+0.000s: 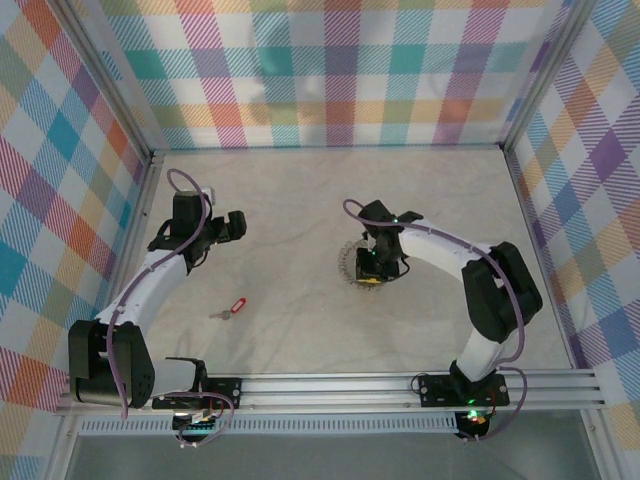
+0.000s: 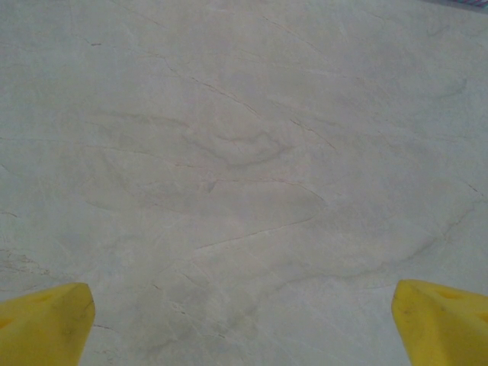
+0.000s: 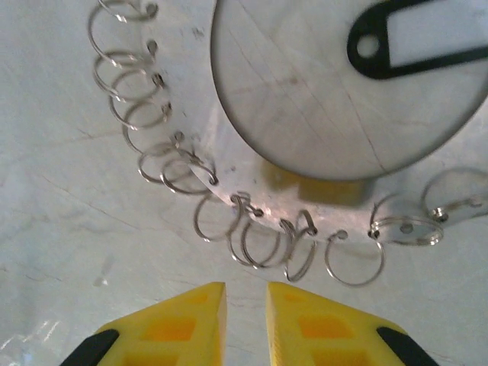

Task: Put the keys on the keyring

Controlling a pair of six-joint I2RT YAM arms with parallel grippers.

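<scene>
The keyring (image 3: 187,91) is a flat silvery ring lying on the table, with several small wire loops (image 3: 263,244) hanging off its outer edge. A black-tagged key (image 3: 427,36) lies inside its centre hole. My right gripper (image 3: 245,286) hovers just short of the loops, its yellow fingers a narrow gap apart with nothing between them. From above, the right gripper (image 1: 368,272) sits over the keyring (image 1: 350,262). The red-tagged key (image 1: 236,306) lies alone on the table to the left. My left gripper (image 1: 237,224) (image 2: 242,305) is wide open above bare table, well behind the red key.
Checked fabric walls (image 1: 330,70) and metal frame posts (image 1: 150,170) close in the pale table on three sides. A rail (image 1: 330,385) with both arm bases runs along the near edge.
</scene>
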